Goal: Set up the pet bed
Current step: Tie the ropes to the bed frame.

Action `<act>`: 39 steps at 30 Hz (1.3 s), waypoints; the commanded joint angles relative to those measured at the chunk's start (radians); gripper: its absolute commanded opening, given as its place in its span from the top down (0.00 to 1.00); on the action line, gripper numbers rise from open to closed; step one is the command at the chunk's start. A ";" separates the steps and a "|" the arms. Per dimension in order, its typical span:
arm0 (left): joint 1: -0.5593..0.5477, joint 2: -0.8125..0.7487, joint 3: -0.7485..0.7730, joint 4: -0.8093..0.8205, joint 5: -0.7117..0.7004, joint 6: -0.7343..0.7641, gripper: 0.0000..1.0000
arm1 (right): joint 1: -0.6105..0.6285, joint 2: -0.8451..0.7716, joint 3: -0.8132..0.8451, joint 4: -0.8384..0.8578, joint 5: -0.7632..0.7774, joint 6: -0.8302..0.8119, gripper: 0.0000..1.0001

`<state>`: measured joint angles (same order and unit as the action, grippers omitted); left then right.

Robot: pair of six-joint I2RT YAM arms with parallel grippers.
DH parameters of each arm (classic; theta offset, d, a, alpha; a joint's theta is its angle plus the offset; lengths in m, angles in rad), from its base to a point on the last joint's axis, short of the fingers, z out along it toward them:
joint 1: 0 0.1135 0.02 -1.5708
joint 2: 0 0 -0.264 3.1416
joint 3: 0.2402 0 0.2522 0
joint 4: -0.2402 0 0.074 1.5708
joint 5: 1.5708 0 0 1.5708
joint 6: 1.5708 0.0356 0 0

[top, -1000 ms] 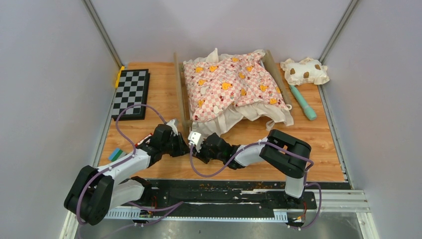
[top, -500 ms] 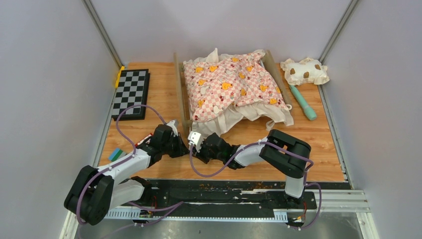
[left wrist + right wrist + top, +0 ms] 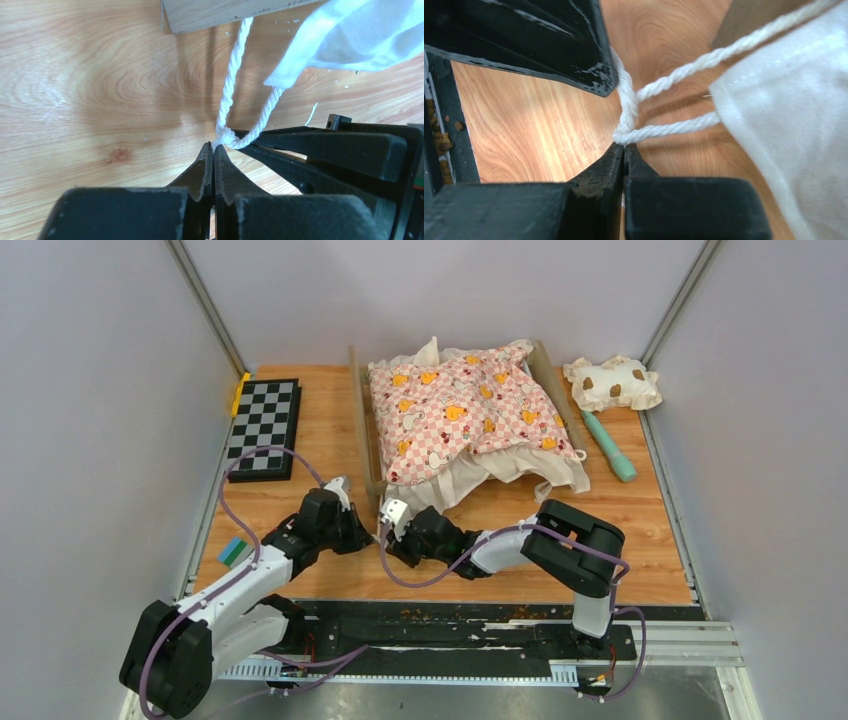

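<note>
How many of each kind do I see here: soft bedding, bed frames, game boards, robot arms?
Soft bedding: 2, pink checkered cushion and spotted pillow
Bed frames: 1, pet bed
Game boards: 1, chessboard
Robot arms: 2, left arm and right arm
Total: 6

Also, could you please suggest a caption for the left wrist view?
Left gripper pinches a white twisted cord at its tips; white fabric and the pet bed corner beyond.

Pet bed [image 3: 362,420] light wood (cord [image 3: 229,86] white); cushion [image 3: 465,410] pink checkered.
</note>
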<state>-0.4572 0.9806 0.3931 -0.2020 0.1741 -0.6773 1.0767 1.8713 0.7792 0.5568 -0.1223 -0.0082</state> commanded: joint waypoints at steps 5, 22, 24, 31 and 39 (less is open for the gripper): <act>0.051 -0.040 0.101 -0.053 -0.028 0.054 1.00 | -0.058 0.055 0.095 -0.327 0.186 0.285 1.00; 0.114 -0.157 0.269 -0.174 -0.130 0.116 1.00 | -0.168 0.031 0.044 -0.430 0.299 0.617 1.00; 0.120 -0.164 0.292 -0.181 -0.127 0.121 1.00 | -0.181 0.023 0.028 -0.424 0.302 0.641 1.00; 0.134 -0.185 0.348 -0.223 -0.165 0.132 1.00 | -0.213 -0.017 -0.025 -0.419 0.358 0.726 1.00; 0.159 -0.219 0.443 -0.297 -0.281 0.146 1.00 | -0.240 -0.024 -0.066 -0.401 0.380 0.775 1.00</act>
<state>-0.3161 0.8043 0.7525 -0.4770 -0.0078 -0.5621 0.8822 1.8156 0.7921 0.3595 0.1890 0.6559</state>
